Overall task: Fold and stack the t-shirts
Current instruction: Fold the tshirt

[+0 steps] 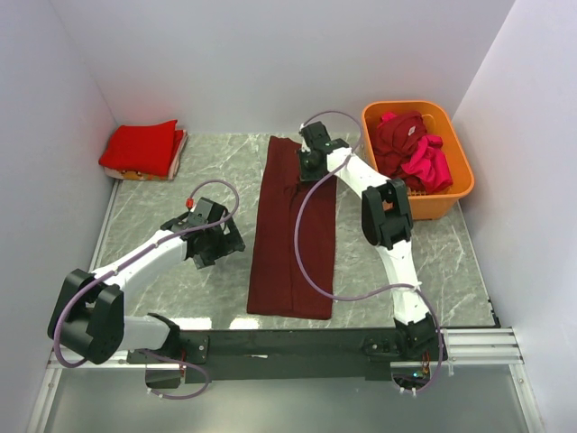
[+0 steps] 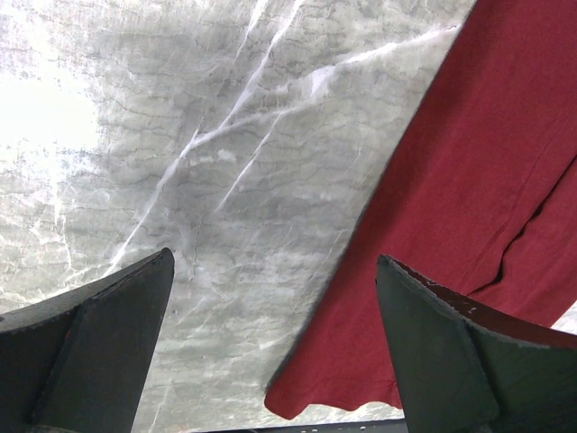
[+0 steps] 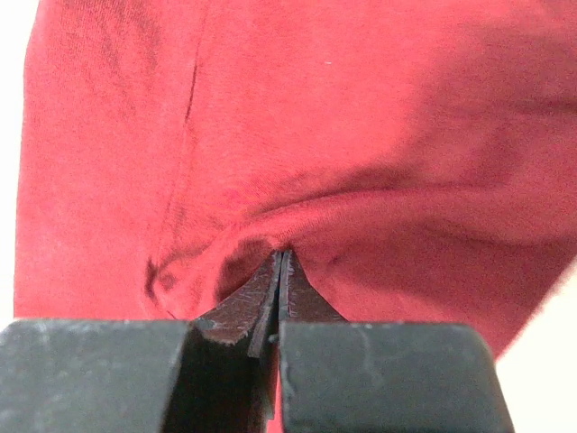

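A dark maroon t-shirt (image 1: 293, 236) lies folded into a long strip down the middle of the table. My right gripper (image 1: 309, 162) is shut over the middle of its far half, pinching a fold of the cloth (image 3: 361, 180). My left gripper (image 1: 219, 242) is open and empty, just left of the strip; its wrist view shows the shirt's near corner (image 2: 451, 271) between the fingers (image 2: 442, 352). A folded bright red t-shirt (image 1: 141, 149) lies at the far left corner. Maroon and magenta t-shirts (image 1: 410, 149) are heaped in the basket.
The orange plastic basket (image 1: 460, 185) stands at the far right. White walls close in the table on three sides. The grey marble tabletop (image 1: 171, 212) shows left of the strip. A black rail runs along the near edge (image 1: 297, 343).
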Action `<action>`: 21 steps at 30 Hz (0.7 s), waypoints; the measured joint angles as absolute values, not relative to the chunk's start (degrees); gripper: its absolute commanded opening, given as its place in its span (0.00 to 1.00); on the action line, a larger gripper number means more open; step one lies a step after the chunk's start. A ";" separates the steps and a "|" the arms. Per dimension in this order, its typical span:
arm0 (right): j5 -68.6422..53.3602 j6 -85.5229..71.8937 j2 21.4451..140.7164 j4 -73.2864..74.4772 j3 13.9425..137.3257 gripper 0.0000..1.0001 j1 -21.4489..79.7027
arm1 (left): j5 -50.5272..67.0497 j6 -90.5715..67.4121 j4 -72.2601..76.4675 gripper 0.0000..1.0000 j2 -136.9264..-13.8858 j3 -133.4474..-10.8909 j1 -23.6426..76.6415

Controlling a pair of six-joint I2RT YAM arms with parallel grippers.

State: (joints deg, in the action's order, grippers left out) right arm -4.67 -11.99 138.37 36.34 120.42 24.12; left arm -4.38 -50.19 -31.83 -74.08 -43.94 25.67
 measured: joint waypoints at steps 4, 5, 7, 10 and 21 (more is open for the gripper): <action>-1.78 -10.96 136.27 38.19 120.42 0.00 24.12 | -4.38 -50.19 -31.97 1.00 -74.08 -43.94 25.67; -0.80 -10.72 135.61 38.87 120.40 0.00 24.12 | -4.38 -50.19 -31.97 0.99 -74.08 -43.94 25.67; 1.17 -10.31 134.06 39.70 119.96 0.00 24.12 | -4.36 -50.19 -31.97 0.99 -74.08 -43.94 25.67; 3.79 -9.65 131.72 40.99 118.48 0.00 24.12 | -4.38 -50.19 -31.97 0.99 -74.08 -43.94 25.58; 9.67 -7.99 130.52 47.59 117.58 0.71 24.12 | -4.36 -50.06 -31.99 0.99 -74.08 -43.94 25.56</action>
State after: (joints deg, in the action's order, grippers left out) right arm 9.67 -7.99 130.52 47.59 117.58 24.12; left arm -4.36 -50.06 -31.99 -74.08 -43.94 25.56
